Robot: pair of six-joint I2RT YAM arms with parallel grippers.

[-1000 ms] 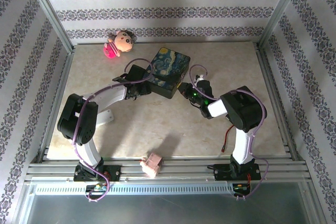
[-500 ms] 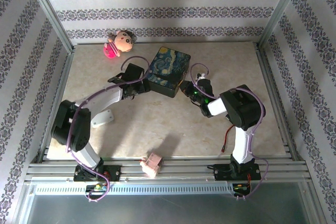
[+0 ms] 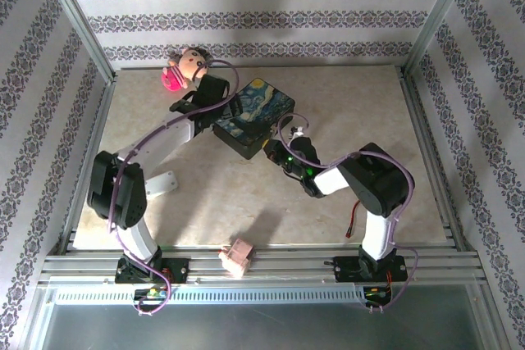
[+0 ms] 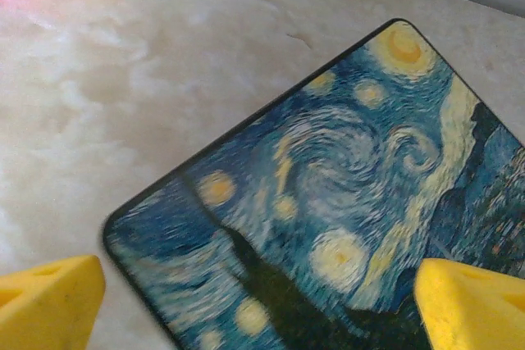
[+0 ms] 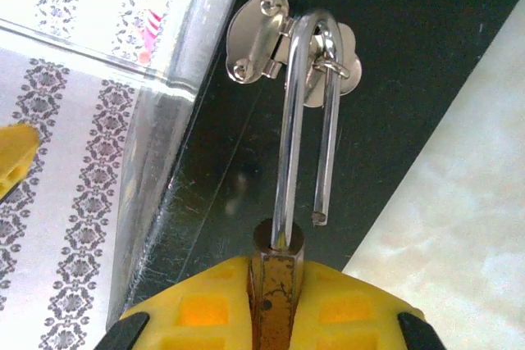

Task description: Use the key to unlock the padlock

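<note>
Padlock (image 5: 276,278) body clamped in right claw (image 5: 275,305), at box (image 3: 250,116) front face, mid-back of table (image 3: 353,104). Shackle (image 5: 289,137) free leg out of body: judged unlocked. Loop hangs in hasp (image 5: 258,34); unhooking left. Left claw (image 4: 261,305) spread wide over lid, holding nothing.

Dark-blue starry-painted box (image 3: 254,116) mid-table, pink plush doll (image 3: 184,70) behind-left. Hung on its silvery hasp (image 5: 262,34), a small brass padlock (image 5: 277,272), seemingly at the near-right side.

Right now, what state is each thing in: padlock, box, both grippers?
padlock: unlocked, one leg free of its body, hooked through the hasp
starry-night box: lid shut
left gripper: open, over the box lid
right gripper: shut on the padlock body
</note>
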